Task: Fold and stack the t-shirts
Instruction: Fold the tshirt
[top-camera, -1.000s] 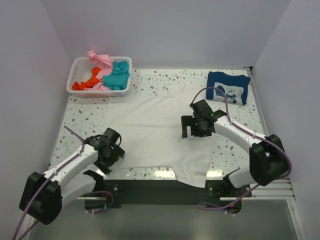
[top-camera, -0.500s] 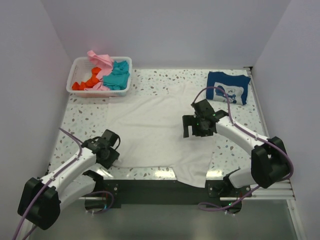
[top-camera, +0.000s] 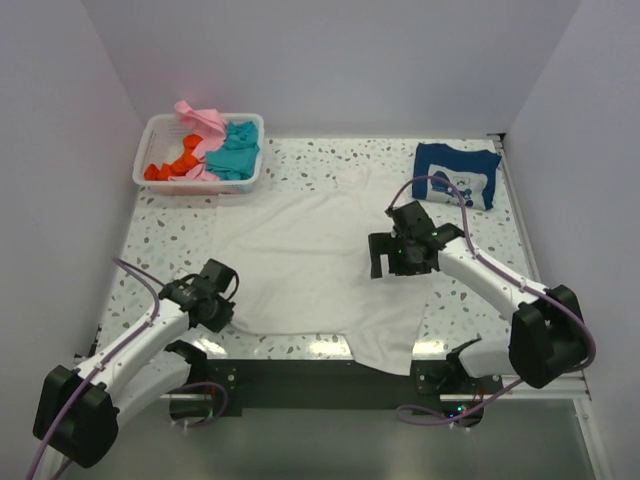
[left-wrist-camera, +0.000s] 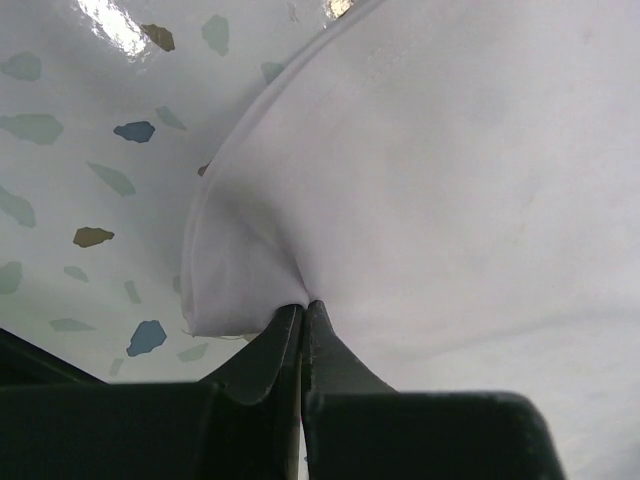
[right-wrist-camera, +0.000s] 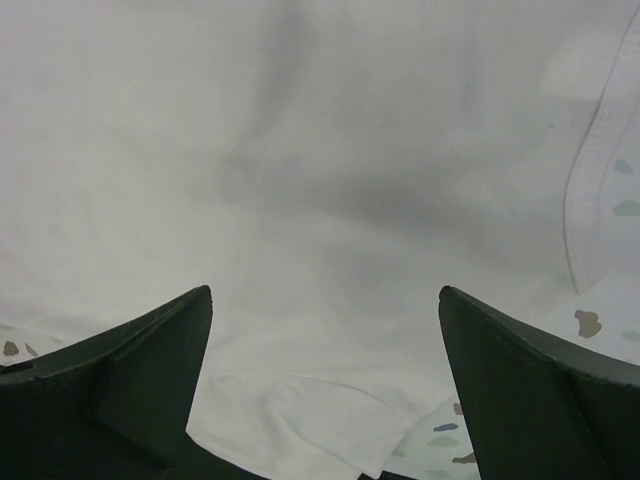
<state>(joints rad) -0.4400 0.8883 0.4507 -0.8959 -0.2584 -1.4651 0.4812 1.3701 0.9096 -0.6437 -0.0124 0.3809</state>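
1. Left hand (left-wrist-camera: 303, 305): clenched. My two fingers meet at their tips and pinch up a small fold of the white t-shirt (top-camera: 300, 260) at its near left corner. From the pinch, the shirt's hem curves away across the speckled desk (left-wrist-camera: 80, 150). In the top view this hand sits low at the shirt's near left edge.

2. Right hand (right-wrist-camera: 325, 300): released. My fingers are spread wide with nothing between them, pointing down over the right part of the white t-shirt. The tips do not touch the cloth. A stitched hem runs down the right side of this hand's wrist view.

3. White t-shirt: spread out flat across the middle of the desk. Its near right part reaches over the desk's near edge.

4. Navy blue t-shirt (top-camera: 458, 175): folded, white print facing up, at the far right corner of the desk, well apart from the white one.

5. Basket (top-camera: 195, 186): white, slotted, at the far left corner. It holds the pink t-shirt (top-camera: 198, 118), the teal t-shirt (top-camera: 236, 150) and the orange t-shirt (top-camera: 170, 165), all bunched. The pink one drapes over the far rim.
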